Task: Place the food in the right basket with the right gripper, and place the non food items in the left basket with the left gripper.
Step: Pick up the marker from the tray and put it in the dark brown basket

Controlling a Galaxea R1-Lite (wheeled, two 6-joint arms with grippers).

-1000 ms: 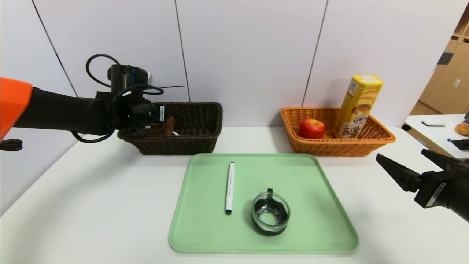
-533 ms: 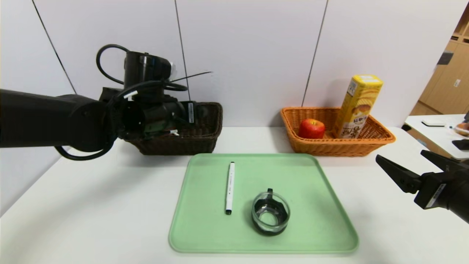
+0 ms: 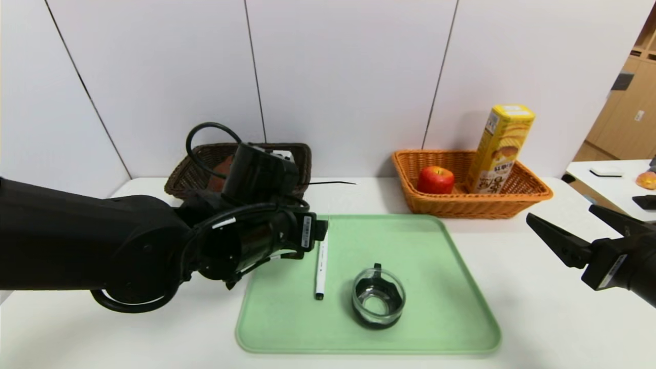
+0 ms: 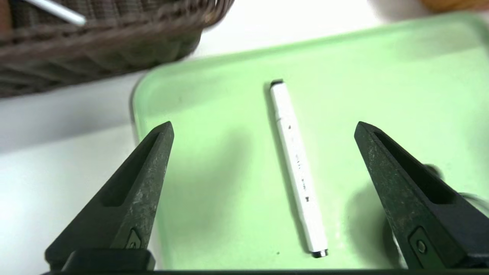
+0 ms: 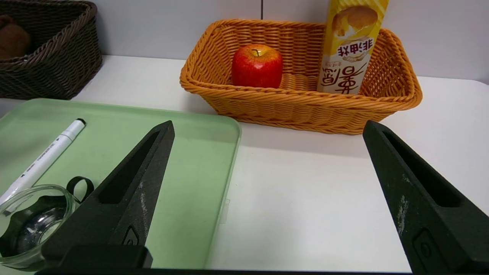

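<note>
Green tray [image 3: 461, 307] being worked over from left side; dark left basket [image 3: 302, 159] sitting behind left gripper [image 4: 263, 128], orange right basket [image 3: 410, 169] well apart on far side. Left gripper being held wide open, empty, above tray. Right gripper [image 5: 267, 128] being kept idle off tray's right edge, spread wide, empty. Glass cup [image 3: 378, 297] lying right of pen. White pen [image 4: 296, 164] lying between open jaws; descent best centred on barrel, jaws closing across it.
</note>
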